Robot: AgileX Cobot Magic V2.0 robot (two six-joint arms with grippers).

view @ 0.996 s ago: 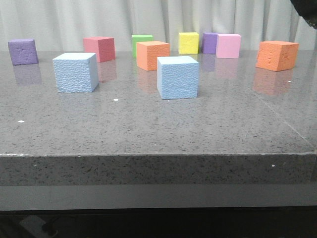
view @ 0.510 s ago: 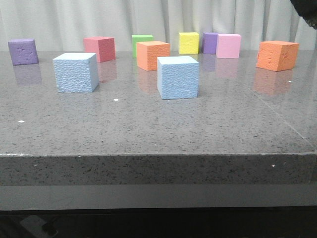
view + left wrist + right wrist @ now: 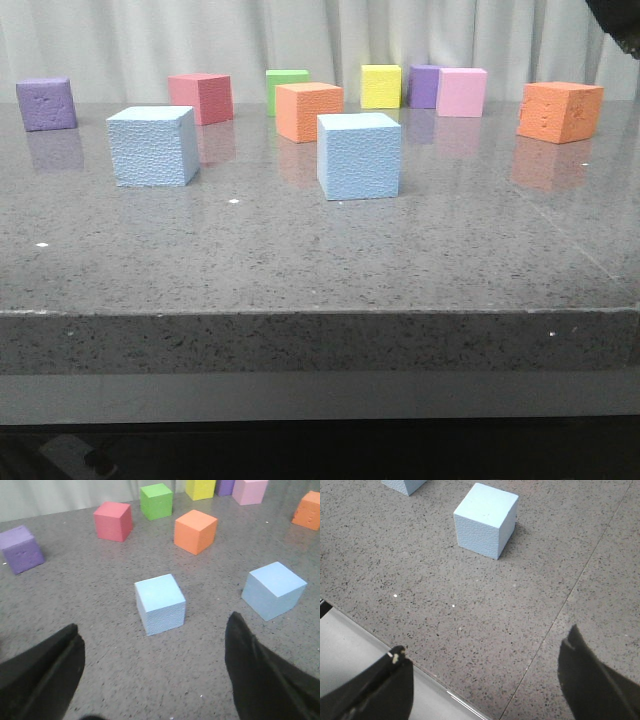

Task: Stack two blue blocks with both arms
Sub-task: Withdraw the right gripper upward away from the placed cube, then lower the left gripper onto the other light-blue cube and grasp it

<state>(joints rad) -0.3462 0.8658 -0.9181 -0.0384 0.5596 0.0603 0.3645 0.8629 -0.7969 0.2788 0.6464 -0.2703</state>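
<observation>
Two pale blue blocks stand apart on the grey stone table: one on the left (image 3: 152, 146) and one near the middle (image 3: 359, 156). Only a dark bit of my right gripper shows in the front view. In the left wrist view my left gripper (image 3: 154, 622) is open and empty, just short of the left blue block (image 3: 160, 604), with the other blue block (image 3: 273, 590) off to one side. My right gripper (image 3: 486, 639) is open and empty above the table's front edge, well short of the middle blue block (image 3: 486, 520).
Smaller cubes line the back of the table: purple (image 3: 46, 104), red (image 3: 202, 98), green (image 3: 286, 88), orange (image 3: 308, 111), yellow (image 3: 380, 86), purple (image 3: 423, 87), pink (image 3: 461, 92), orange (image 3: 560, 111). The table's front edge (image 3: 320, 312) runs across the view.
</observation>
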